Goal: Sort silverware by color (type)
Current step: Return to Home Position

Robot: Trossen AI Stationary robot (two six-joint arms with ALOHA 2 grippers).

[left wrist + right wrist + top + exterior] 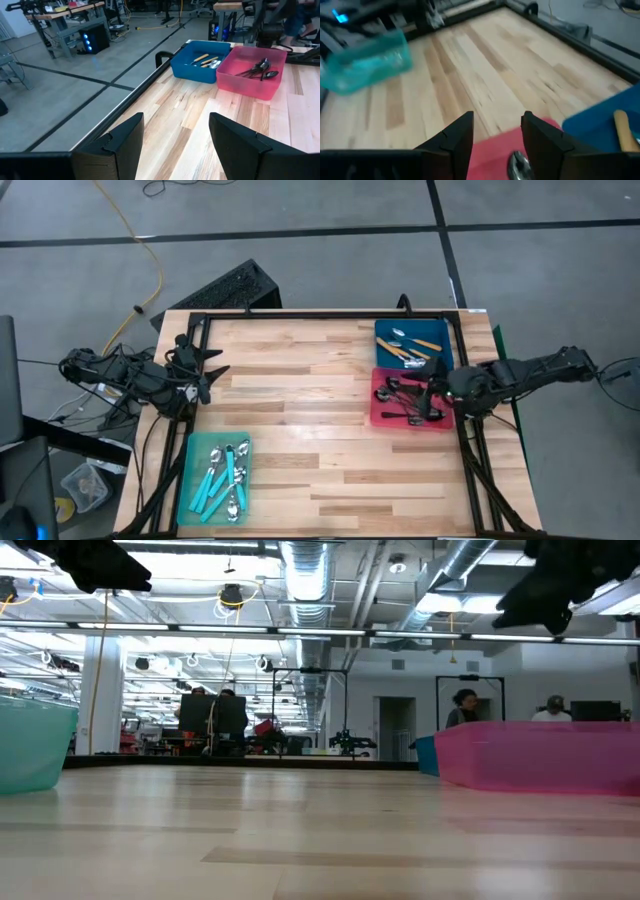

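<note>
Right gripper (pixel 432 388) over red bin (pixel 380 420) holding black spoons (pixel 400 392), jaws spread, empty. Left gripper (pixel 212 372) at tabletop (pixel 320 430) edge, jaws spread.

We log the table (pixel 300 430) with three bins: a teal bin (pixel 205 445) on its left side holding teal-handled spoons (pixel 225 480), and on the right a blue bin (pixel 440 328) with orange-handled spoons (pixel 420 346), just beside a red bin (pixel 385 418) of dark spoons (pixel 405 395). Left hand (pixel 208 372) sits at the table's left edge. Right hand (pixel 437 386) is over the red bin's right side.
</note>
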